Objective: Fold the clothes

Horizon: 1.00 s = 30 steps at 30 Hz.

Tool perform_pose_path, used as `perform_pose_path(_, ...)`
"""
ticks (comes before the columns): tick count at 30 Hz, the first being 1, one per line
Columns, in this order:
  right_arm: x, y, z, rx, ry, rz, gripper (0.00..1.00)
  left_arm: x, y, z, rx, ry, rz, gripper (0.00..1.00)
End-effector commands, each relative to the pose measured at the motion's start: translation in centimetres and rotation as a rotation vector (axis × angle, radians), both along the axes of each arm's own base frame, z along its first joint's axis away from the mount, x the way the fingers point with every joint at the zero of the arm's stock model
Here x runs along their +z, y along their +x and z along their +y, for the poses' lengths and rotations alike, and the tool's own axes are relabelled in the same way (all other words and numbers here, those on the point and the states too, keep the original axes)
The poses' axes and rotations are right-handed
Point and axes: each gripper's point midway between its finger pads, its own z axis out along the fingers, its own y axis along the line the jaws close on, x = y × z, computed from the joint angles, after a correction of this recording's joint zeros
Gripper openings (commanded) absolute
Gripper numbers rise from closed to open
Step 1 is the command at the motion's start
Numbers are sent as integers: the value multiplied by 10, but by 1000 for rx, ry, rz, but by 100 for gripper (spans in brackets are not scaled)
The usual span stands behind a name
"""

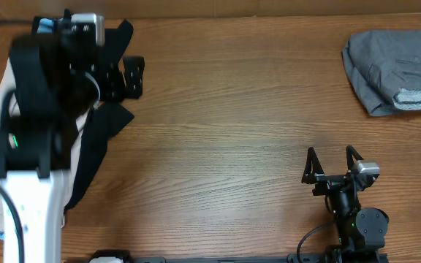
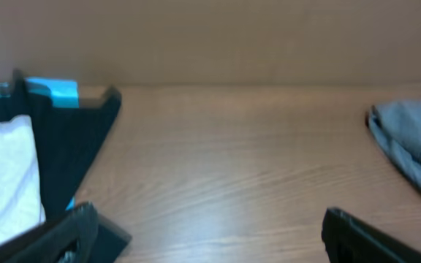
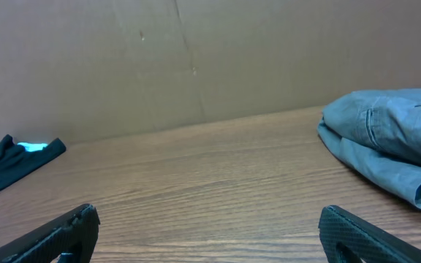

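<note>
Shorts [image 1: 395,71]: grey, bundled at table's far right corner, ungripped. Left gripper [image 2: 209,226], right gripper [image 1: 331,153]: jaws apart, empty. Risk: black garment [image 1: 97,139], far below the left one, gets snagged instead

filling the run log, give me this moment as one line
grey shorts: folded over, far right | left pincer: open, empty | right pincer: open, empty

Overhead looks straight down on the table [image 1: 218,146]. Both wrist cameras ride behind their fingers [image 3: 64,234], facing the wall [image 3: 196,58]; all three catch the shorts [image 3: 386,139] ahead-right.
</note>
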Motion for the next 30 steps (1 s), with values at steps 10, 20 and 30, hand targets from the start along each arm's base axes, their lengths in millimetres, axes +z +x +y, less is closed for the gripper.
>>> perform_pose_path(10,-2,0,-1,-5,-1,-5,100,-92,-71,6,22,16,-405,100)
perform_pose_path(20,-2,0,-1,-5,-1,-5,100,-154,-110,16,72,26,-516,100)
perform_pose_path(30,-2,0,-1,-5,-1,-5,100,-180,-116,16,74,17,-592,100)
